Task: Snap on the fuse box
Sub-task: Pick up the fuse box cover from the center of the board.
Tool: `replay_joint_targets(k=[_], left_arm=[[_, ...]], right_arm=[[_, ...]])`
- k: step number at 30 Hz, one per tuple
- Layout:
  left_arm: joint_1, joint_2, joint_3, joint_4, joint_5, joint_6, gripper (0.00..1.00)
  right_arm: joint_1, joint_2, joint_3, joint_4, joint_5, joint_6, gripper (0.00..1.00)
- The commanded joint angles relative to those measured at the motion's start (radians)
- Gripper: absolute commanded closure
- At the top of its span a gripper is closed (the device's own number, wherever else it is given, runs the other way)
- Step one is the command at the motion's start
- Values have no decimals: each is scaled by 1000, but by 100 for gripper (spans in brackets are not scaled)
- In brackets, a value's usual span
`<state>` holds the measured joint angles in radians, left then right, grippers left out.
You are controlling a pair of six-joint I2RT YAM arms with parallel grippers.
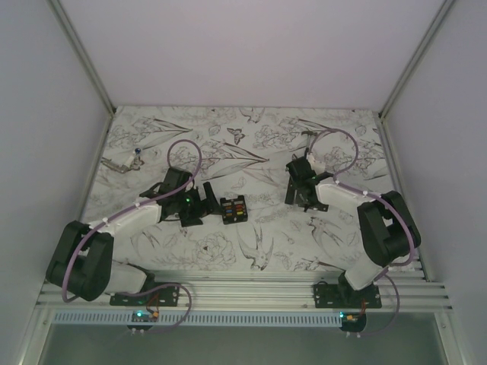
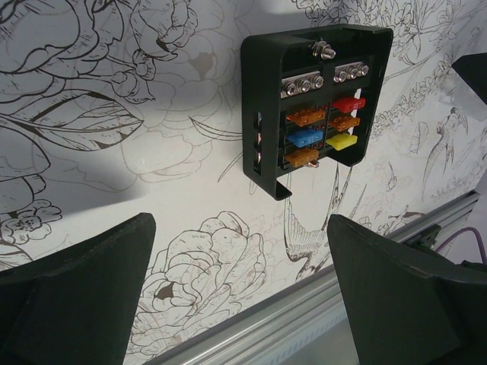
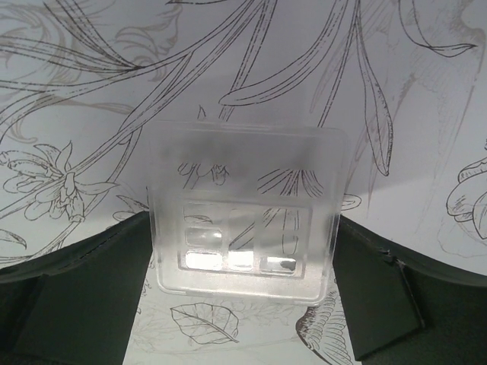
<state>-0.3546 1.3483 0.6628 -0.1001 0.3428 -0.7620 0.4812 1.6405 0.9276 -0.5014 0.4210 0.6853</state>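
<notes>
The fuse box (image 1: 233, 208) is a small black open box with orange, blue, yellow and red fuses, lying flat on the flower-printed table. In the left wrist view the fuse box (image 2: 316, 106) lies ahead and to the right of my left gripper (image 2: 241, 228), which stands open and empty. Seen from above, the left gripper (image 1: 202, 205) sits just left of the box. My right gripper (image 1: 301, 199) points down at the table, right of centre. A clear plastic cover (image 3: 247, 190) lies between the wide-open fingers of the right gripper (image 3: 243, 228), its sides close to both.
A small tool (image 1: 125, 162) lies at the far left of the table. An aluminium rail (image 1: 243, 293) runs along the near edge and also shows as the rail (image 2: 304, 319) under the left gripper. White walls enclose the table on three sides.
</notes>
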Motion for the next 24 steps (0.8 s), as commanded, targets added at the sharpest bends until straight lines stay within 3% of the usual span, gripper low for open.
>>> replay_joint_targets(k=[1,14,24], left_arm=[[-7,18,18,-3,12,15,1],[-14,23,16,0,9,17,0],[-17,30,19,-1,7,17,1]], right_arm=[[2,-22,3,29,-23,-44,1],[-1,40,27,13,9,-102,1],[-22,34,-4,32,-65,-168,0]])
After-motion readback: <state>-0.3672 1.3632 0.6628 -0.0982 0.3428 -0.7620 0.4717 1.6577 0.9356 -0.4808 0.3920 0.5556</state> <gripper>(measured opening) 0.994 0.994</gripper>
